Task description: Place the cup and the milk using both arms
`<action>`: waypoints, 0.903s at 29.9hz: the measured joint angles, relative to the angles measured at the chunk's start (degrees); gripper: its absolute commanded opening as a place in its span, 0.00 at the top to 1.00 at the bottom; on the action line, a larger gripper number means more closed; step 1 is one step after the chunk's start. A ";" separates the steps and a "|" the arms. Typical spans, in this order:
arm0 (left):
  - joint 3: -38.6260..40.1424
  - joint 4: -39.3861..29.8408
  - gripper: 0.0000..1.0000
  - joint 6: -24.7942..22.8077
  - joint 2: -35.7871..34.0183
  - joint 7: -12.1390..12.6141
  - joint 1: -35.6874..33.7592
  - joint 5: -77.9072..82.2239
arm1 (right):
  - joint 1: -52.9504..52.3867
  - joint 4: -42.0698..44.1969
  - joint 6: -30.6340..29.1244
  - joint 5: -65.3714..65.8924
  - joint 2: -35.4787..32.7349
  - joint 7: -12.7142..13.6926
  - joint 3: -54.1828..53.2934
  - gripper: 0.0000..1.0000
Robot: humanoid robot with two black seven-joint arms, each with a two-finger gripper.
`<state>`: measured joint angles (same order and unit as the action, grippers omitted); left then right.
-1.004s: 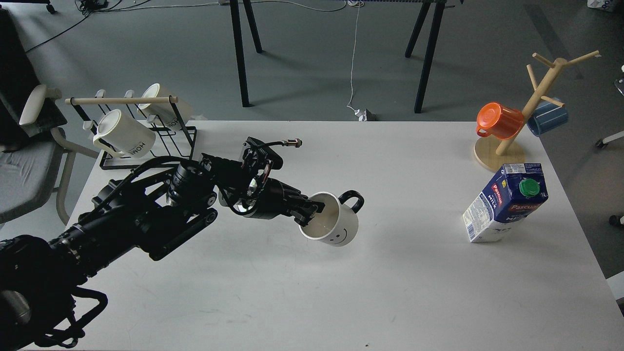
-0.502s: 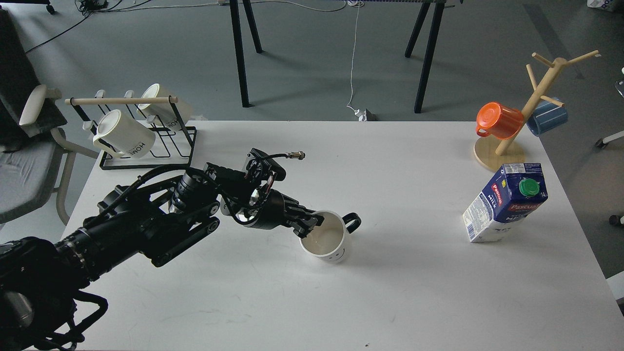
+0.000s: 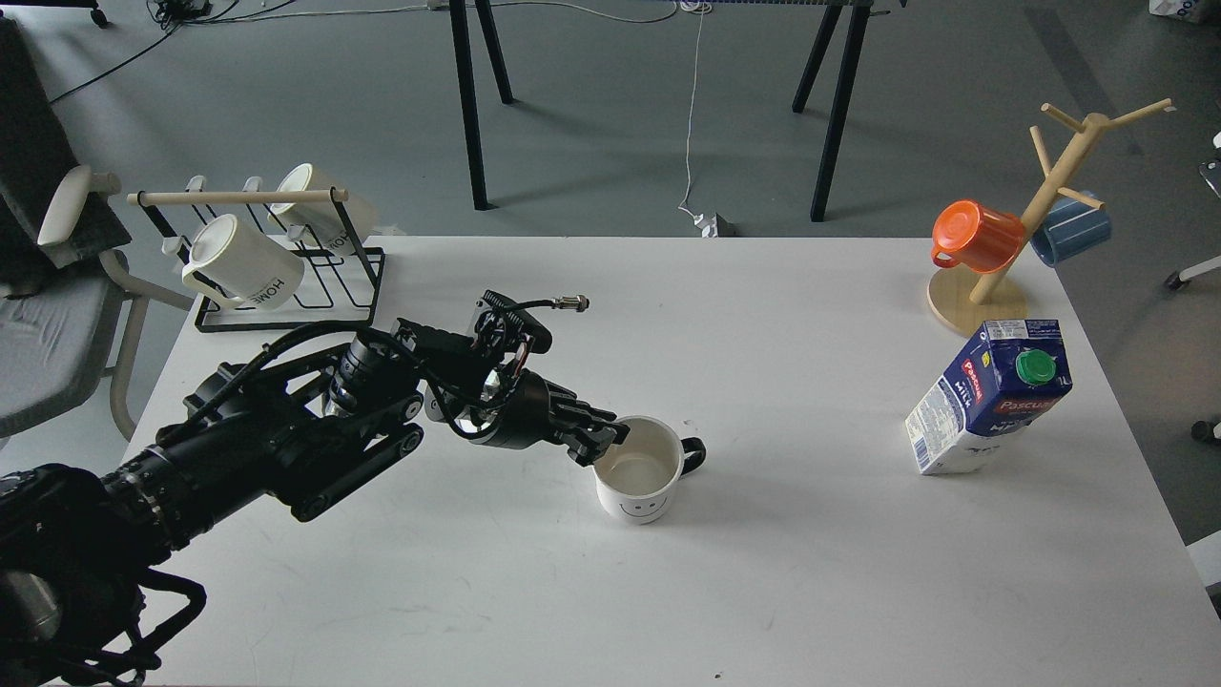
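Grey floor (image 3: 591, 114) with cables and a white cord (image 3: 693, 114) running to a power strip (image 3: 713, 225) — black trestle legs (image 3: 472, 105) behind the white table (image 3: 820, 572), grey chair (image 3: 48, 315) at left, wire mug rack (image 3: 286, 277) and wooden mug tree (image 3: 1040, 210) on the far corners.

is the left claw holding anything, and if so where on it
No: the left claw is letting go of the smiley-face mug at the left side of its rim, opposite the black handle.
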<state>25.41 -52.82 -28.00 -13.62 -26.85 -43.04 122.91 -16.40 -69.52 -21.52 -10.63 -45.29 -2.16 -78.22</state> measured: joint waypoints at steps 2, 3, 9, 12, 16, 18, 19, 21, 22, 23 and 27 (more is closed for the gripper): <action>0.23 -0.01 0.15 0.00 -0.42 -0.51 -0.30 -1.78 | 0.03 0.00 -0.01 0.00 0.02 -0.03 0.00 0.01; 0.29 -0.08 0.13 0.00 -0.93 -0.80 -0.40 -3.09 | 0.04 0.00 -0.01 0.00 0.02 -0.03 0.00 0.01; 1.14 -1.93 0.08 0.00 -6.36 -1.14 -1.37 -11.00 | 0.05 0.00 -0.02 0.00 0.03 -0.04 -0.16 0.01; 2.06 -3.16 0.06 0.00 -9.60 -1.14 -1.92 -16.11 | 0.05 -0.06 -0.01 0.00 0.02 -0.08 -0.17 0.01; 4.37 -4.97 0.04 0.00 -14.45 -1.15 -2.03 -24.47 | 0.35 -0.85 -0.02 0.27 -0.54 0.19 0.00 0.01; 6.94 -5.52 0.03 0.00 -16.77 -1.15 -2.03 -29.38 | 0.56 -1.26 0.22 0.36 -1.52 0.62 0.09 0.01; 8.60 -5.63 0.03 0.00 -17.99 -1.15 -2.04 -32.43 | 0.57 -1.47 0.52 0.36 -2.16 0.95 0.09 0.01; 11.56 -5.67 0.02 0.00 -20.52 -1.15 -2.06 -39.01 | 0.56 -1.75 1.57 -0.11 -2.92 1.53 -0.14 0.02; 12.87 -5.67 0.02 0.00 -22.05 -1.15 -2.06 -42.80 | 0.50 -1.95 2.57 -0.88 -3.07 1.74 -0.53 0.02; 13.80 -5.67 0.02 0.00 -23.44 -1.15 -2.06 -46.26 | 0.42 -2.28 4.11 -2.62 -3.15 1.88 -1.00 0.01; 15.53 -5.39 0.02 0.00 -30.13 -1.15 -1.41 -62.60 | 0.40 -4.95 14.78 -18.86 -3.34 3.98 -3.95 0.01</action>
<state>40.94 -58.20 -28.00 -43.75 -28.00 -44.45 60.31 -15.99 -74.47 -6.74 -29.49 -48.63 1.82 -82.17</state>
